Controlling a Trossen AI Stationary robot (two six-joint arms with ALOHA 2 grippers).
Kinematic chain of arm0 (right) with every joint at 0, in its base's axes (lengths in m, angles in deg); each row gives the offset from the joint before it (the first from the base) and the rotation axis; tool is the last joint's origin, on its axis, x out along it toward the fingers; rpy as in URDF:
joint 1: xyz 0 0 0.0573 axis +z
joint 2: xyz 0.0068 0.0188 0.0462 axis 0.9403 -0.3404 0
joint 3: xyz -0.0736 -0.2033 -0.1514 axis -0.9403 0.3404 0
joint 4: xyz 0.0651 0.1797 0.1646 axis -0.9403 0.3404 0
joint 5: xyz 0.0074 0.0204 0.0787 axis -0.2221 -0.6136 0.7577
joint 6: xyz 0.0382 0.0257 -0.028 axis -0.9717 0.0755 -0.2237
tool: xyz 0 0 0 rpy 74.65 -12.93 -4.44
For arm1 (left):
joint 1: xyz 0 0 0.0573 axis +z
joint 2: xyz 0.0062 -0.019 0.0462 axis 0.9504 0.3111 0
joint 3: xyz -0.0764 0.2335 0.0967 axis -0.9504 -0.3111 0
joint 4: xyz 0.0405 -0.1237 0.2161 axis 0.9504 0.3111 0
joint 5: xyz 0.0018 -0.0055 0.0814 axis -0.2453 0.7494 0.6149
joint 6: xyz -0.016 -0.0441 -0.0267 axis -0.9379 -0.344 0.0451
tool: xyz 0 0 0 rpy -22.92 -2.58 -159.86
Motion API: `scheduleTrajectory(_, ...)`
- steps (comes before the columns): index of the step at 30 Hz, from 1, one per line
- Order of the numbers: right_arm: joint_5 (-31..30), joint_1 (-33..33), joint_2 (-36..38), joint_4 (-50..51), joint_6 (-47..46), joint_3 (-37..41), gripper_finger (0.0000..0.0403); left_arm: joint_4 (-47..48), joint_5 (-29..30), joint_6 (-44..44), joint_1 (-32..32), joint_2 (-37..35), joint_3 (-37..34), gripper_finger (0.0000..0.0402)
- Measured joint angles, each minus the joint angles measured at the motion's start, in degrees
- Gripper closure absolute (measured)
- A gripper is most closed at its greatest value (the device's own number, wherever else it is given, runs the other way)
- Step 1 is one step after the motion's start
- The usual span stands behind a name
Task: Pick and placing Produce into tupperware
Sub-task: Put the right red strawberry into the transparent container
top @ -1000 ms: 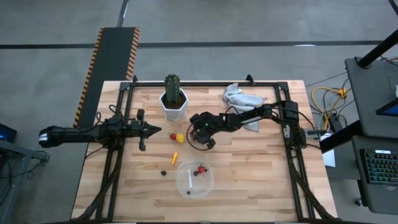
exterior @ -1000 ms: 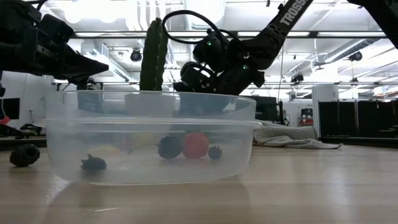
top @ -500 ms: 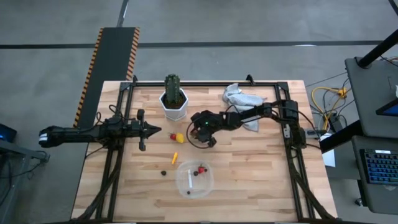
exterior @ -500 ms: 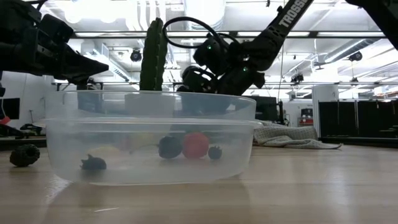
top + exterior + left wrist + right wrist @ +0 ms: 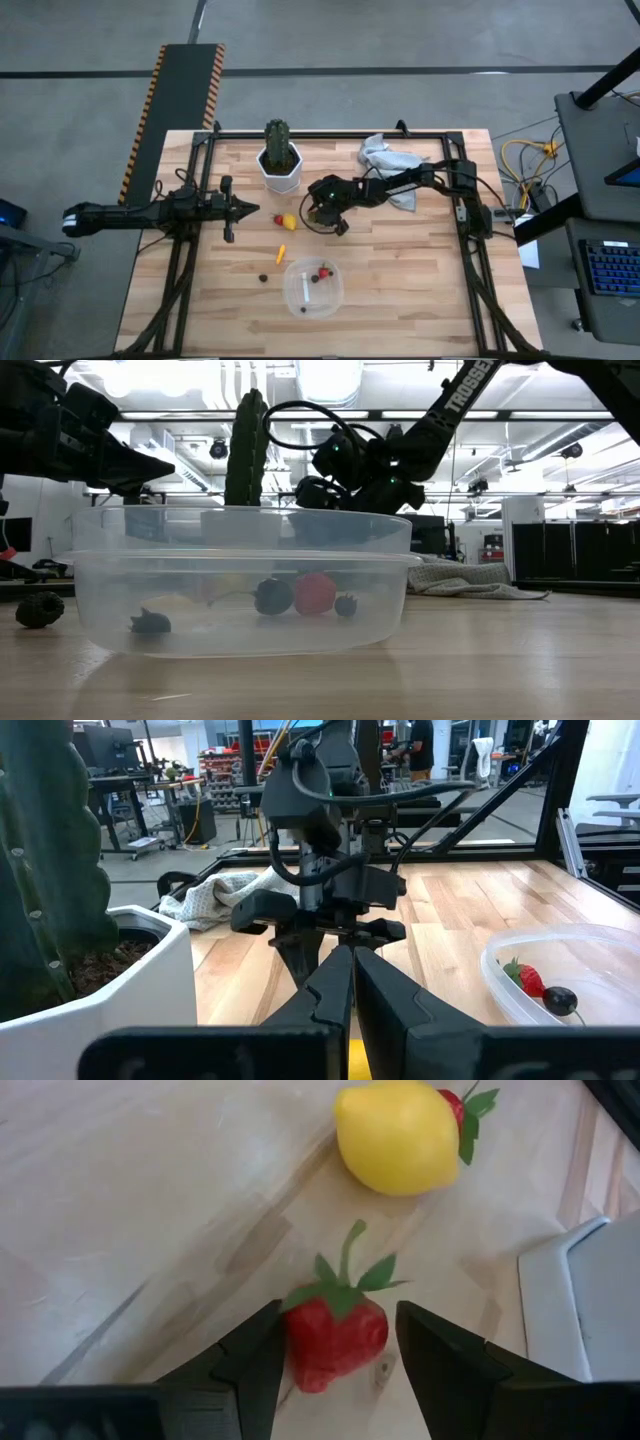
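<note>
Near the table centre, the right gripper [image 5: 312, 212] hovers low beside the white pot [image 5: 280, 172], fingers [image 5: 250, 1365] apart on either side of a strawberry [image 5: 335, 1335] that lies on the wood. The fingers do not appear to touch it. A lemon [image 5: 398, 1136] lies just beyond, with a second red piece partly behind it.

Step in hand, as judged: pick approach on the strawberry. The next move calls for closing on the fruit without squeezing it out sideways, lifting, then carrying it to the tupperware [image 5: 314, 287] near the front edge.

The tupperware already holds a red piece and dark berries [image 5: 272, 596]. An orange sliver [image 5: 281, 251] and one berry [image 5: 263, 278] lie on the table.

The left gripper [image 5: 240, 207] waits at the left side, fingers together.

Hidden or unclear: the high view does not show the straddled strawberry; it is lost under the gripper. Contact cannot be confirmed.
</note>
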State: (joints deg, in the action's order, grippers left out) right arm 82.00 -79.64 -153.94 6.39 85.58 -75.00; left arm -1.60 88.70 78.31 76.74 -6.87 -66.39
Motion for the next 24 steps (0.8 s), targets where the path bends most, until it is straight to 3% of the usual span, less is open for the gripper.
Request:
scheduleTrajectory(12,0.0,0.0,0.1,-0.1,0.0,0.0,0.0224,0.0,0.0,0.0,0.0,0.0,0.0,0.0402)
scheduleTrajectory(24,-3.3,0.0,0.1,-0.3,-0.3,0.0,0.0285,0.0,0.0,0.0,0.0,0.0,0.0,0.0402)
